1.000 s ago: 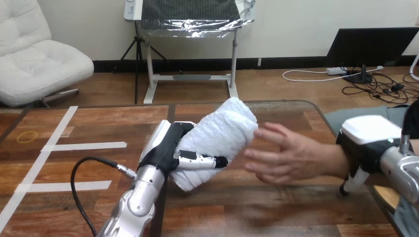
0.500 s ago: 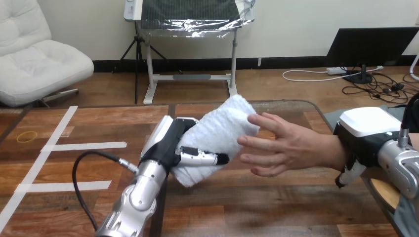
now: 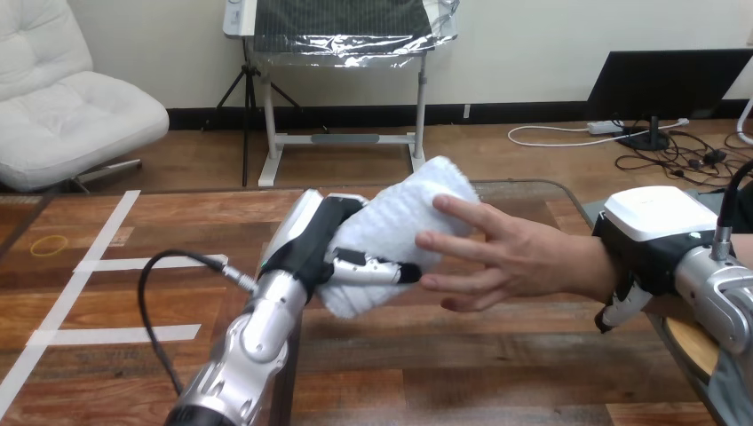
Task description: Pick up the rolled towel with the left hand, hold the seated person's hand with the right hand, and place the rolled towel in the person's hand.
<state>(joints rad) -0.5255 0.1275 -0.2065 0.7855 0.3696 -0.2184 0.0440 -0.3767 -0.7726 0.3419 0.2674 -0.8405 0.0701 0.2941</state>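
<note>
No legible text, label, number or sign anywhere

Wall [image 3: 533, 35]: plain cream, with a black baseboard [image 3: 497, 114] along its foot.
Floor [image 3: 497, 155]: brown wood boards.
Armchair [image 3: 62, 98]: white, padded, far left.
Stand [image 3: 346, 138]: white frame carrying a foil-wrapped panel [image 3: 346, 27], with a black tripod [image 3: 244, 98] just beside it.
Monitor [image 3: 666, 84]: black, at right, with a power strip [image 3: 608, 127] and cables [image 3: 675, 155] near it.
Table [image 3: 178, 222]: glossy wood, with white tape strips [image 3: 151, 263] at left.
</note>
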